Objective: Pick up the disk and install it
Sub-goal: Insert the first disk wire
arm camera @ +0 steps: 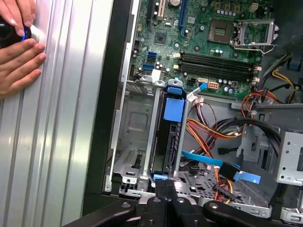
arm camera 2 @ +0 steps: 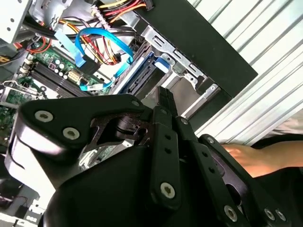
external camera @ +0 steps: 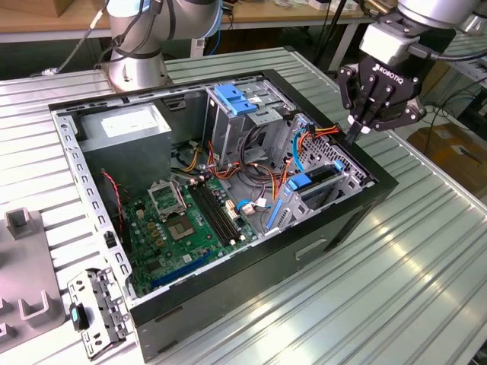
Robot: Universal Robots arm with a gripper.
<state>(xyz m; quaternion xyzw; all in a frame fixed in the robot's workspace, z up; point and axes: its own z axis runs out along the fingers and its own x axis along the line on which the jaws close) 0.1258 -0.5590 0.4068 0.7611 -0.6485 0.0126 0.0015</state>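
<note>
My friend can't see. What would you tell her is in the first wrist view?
The shut gripper is at the end of the disk, which stands on edge in a bay of an open computer. A green board lies past it, and a hand rests on the table.

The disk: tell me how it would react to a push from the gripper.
The disk looks like rigid metal, so it probably won't flex. Standing on edge inside the bay, it should slide rather than tip. Loose cables beside it might snag.
</note>
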